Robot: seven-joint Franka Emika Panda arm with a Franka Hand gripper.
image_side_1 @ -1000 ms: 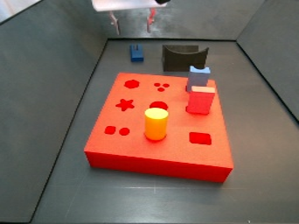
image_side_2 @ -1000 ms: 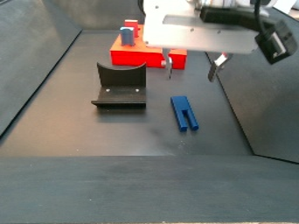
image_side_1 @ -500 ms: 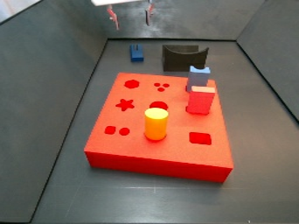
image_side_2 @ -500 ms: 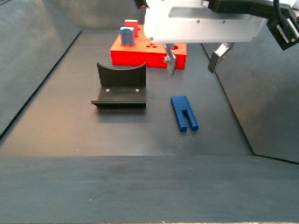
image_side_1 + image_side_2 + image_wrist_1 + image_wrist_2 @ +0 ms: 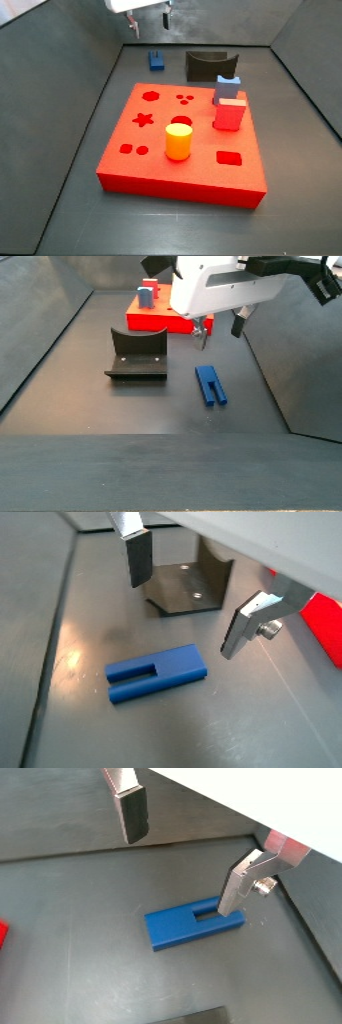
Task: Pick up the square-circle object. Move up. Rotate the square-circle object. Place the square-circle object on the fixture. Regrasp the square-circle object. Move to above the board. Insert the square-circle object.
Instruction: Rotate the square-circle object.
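In both wrist views the gripper (image 5: 187, 607) hangs above the floor, fingers (image 5: 132, 813) spread wide with nothing between them; the square-circle object (image 5: 158, 674) lies flat below. A wrist view also catches the fixture (image 5: 185, 586). A side view adds the board (image 5: 181, 140). In a side view the arm points straight down over the object.
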